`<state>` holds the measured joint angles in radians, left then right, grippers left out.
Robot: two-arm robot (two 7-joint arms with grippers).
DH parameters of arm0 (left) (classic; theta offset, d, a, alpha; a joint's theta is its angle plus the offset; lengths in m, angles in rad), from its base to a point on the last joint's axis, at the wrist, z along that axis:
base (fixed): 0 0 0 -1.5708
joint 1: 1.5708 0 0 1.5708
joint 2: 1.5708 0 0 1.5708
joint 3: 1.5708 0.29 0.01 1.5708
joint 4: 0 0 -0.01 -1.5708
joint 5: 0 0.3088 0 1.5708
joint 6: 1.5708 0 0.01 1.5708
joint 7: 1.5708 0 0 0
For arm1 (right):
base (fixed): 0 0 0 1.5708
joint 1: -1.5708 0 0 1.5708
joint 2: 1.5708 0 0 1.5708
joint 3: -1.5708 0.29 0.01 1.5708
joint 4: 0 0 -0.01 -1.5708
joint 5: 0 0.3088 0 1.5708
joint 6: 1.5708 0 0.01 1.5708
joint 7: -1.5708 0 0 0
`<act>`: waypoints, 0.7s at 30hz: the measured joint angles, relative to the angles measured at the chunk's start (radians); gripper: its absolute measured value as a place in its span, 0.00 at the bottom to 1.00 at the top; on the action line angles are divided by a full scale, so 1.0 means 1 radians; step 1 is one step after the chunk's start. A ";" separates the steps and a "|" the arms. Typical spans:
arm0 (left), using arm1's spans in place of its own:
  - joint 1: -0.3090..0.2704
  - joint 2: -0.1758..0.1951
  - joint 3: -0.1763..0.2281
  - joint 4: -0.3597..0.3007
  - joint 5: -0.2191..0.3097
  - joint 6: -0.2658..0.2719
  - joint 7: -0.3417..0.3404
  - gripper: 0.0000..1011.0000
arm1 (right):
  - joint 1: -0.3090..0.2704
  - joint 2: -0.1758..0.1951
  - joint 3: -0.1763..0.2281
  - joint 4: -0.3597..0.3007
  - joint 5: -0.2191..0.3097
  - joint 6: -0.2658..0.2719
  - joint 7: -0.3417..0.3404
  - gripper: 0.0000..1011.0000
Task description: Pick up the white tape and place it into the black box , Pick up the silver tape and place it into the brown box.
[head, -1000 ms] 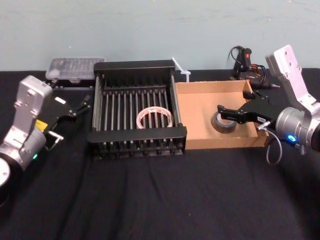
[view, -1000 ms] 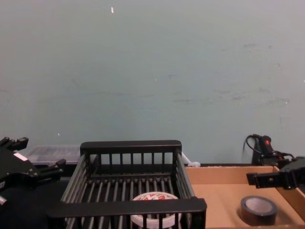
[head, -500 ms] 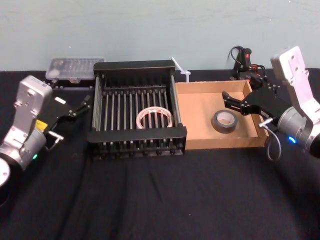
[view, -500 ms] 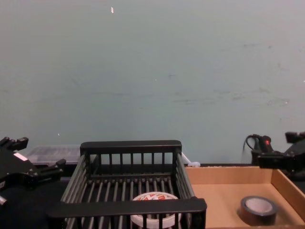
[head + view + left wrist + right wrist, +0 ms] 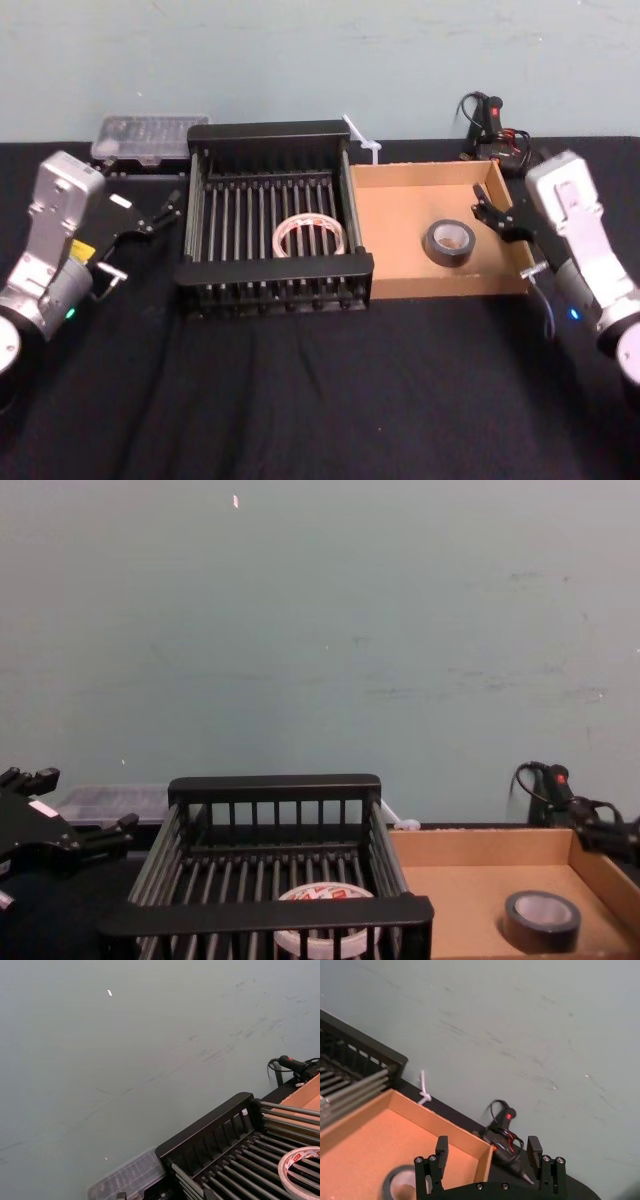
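Right gripper is spread open and empty, at the brown box's right wall. Silver tape lies flat inside it, white tape in the black box. Left gripper sits open beside that crate.

The black box looked like matt black plastic with smooth slatted bars, and the brown box was plain matt cardboard with raw-cut edges. The silver tape had a dull grey sheen, the white tape a smooth, slightly glossy printed face, both over a matt black cloth. The arm housings looked like brushed silver metal, the right gripper fingers matt black with small shiny screws, and the clear case was glossy transparent plastic.
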<state>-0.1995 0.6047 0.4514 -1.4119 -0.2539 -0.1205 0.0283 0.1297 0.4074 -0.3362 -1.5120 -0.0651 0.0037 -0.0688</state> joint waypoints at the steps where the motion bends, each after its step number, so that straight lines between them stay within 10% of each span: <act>1: 0.000 0.000 0.000 0.000 0.000 0.000 0.000 0.99 | -0.004 -0.006 0.000 0.012 -0.014 -0.012 -0.014 0.99; 21: 0.000 0.000 0.000 0.000 0.000 0.000 0.000 0.99 | -0.019 -0.034 0.021 0.046 -0.039 -0.034 -0.032 0.99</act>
<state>-0.1995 0.6047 0.4514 -1.4119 -0.2539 -0.1205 0.0283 0.1108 0.3737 -0.3157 -1.4663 -0.1042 -0.0306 -0.1009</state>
